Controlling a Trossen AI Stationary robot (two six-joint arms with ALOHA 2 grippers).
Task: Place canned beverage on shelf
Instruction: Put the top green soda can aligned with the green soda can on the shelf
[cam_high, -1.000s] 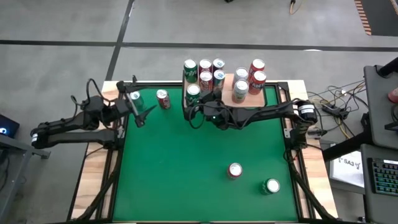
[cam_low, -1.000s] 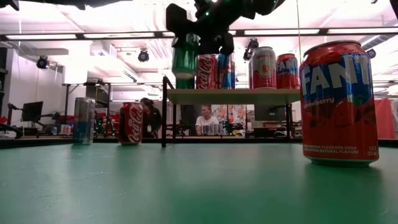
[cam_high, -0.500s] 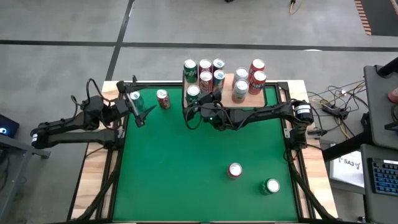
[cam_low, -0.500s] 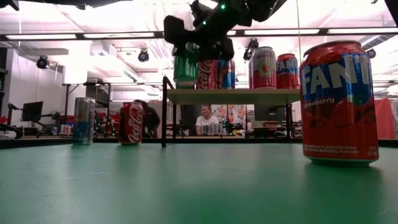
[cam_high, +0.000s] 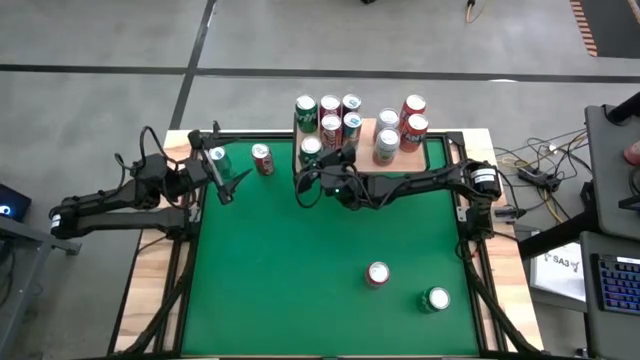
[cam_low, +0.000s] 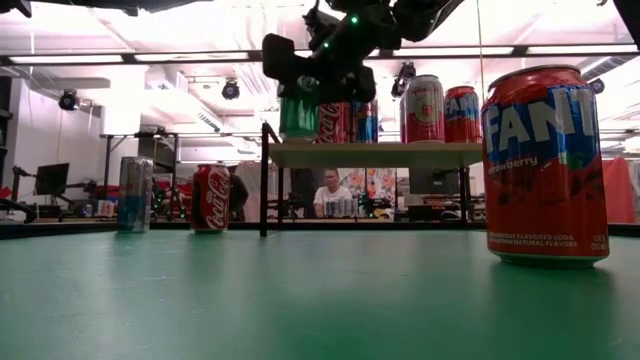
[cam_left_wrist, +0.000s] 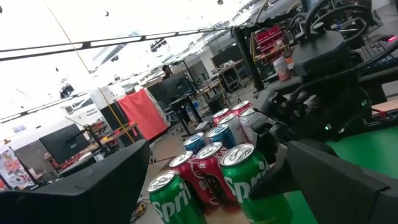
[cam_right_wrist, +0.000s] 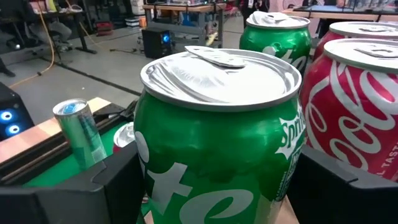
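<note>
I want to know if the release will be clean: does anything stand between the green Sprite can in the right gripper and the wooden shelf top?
Nothing visible: the right gripper holds the green Sprite can on the wooden shelf top's near corner, close beside a red Coca-Cola can.

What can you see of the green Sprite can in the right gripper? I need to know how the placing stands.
The green Sprite can is a glossy aluminium can with a white logo and a silver lid, its tab flat and unopened. It stands upright between the right gripper's dark fingers, one at each side. In the low view its base is level with the shelf's wooden top at the left end, right beside a red Coca-Cola can. Whether it rests on the board I cannot tell.
</note>
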